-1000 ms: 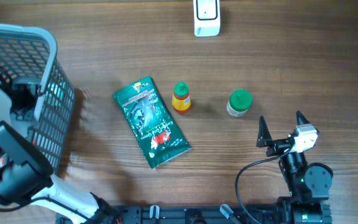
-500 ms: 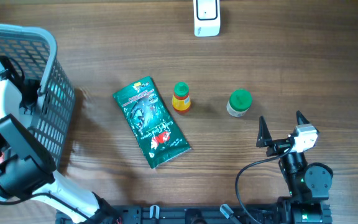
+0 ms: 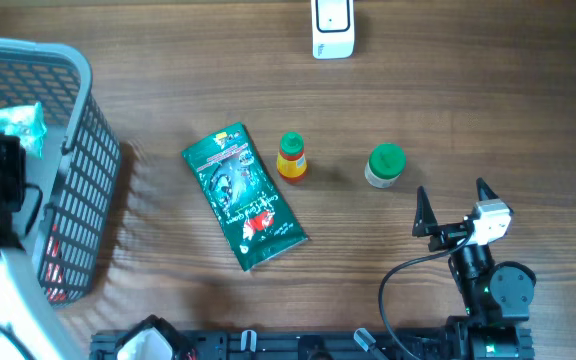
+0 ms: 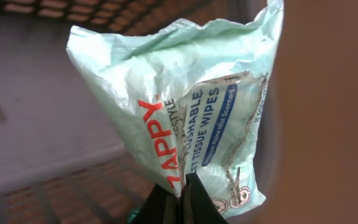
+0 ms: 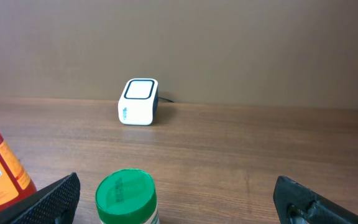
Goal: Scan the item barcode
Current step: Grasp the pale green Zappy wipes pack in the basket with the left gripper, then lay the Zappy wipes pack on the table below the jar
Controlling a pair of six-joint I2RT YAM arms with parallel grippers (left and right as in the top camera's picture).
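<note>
Your left gripper (image 4: 180,188) pinches one crinkly mint-green plastic wipes pack (image 4: 166,87) over the grey lattice basket (image 3: 86,175). Your right gripper (image 3: 452,192) stands wide and empty near one green-lidded white round jar (image 3: 385,166).

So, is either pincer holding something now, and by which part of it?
The left pincer is shut on the pale green flushable wipes pack, pinching it at one end of its wrapper. The right pincer is open and holds nothing.
</note>
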